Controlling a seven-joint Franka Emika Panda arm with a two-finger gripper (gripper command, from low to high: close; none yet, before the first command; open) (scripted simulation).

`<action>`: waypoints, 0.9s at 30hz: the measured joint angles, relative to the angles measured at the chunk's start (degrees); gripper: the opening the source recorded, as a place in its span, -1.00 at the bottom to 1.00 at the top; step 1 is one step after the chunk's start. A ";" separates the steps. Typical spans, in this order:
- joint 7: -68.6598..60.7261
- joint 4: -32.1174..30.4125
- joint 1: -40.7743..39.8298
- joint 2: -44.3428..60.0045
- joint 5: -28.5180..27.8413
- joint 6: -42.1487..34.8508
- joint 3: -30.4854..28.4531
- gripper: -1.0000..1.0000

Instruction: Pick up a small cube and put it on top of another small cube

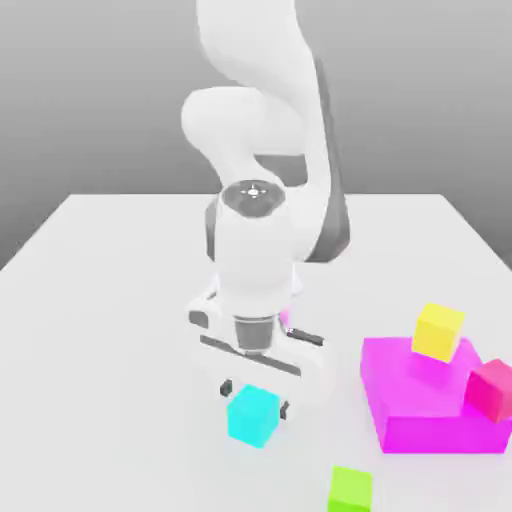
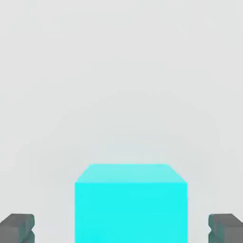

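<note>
The small cyan cube (image 1: pixel 253 414) rests on the white table, just below my gripper (image 1: pixel 255 398). In the hand view the cyan cube (image 2: pixel 130 204) sits between my two dark fingertips (image 2: pixel 18 228), which stand wide apart with a gap on each side of it. The gripper (image 2: pixel 122 228) is open and touches nothing. A lime-green cube (image 1: pixel 351 490) lies near the front edge, to the exterior view's right of the cyan one. A yellow cube (image 1: pixel 439 331) sits on top of a magenta block.
A large magenta block (image 1: pixel 425 400) stands at the exterior view's right, with a smaller pink-red cube (image 1: pixel 492 388) on top of it, at its right edge. The white table (image 1: pixel 110 340) spreads out to the exterior view's left of the arm.
</note>
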 joint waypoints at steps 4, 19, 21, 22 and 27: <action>0.32 0.15 0.84 1.18 -0.46 0.99 -0.96 -1.00; -5.06 -2.12 -2.67 -12.39 6.56 -10.24 4.53 -1.00; -7.71 0.61 -1.51 -12.13 7.03 -12.74 5.48 -1.00; -9.28 2.43 -0.80 -11.59 7.14 -14.01 5.83 -1.00; -16.34 12.55 1.47 -7.95 5.84 -20.60 8.13 -1.00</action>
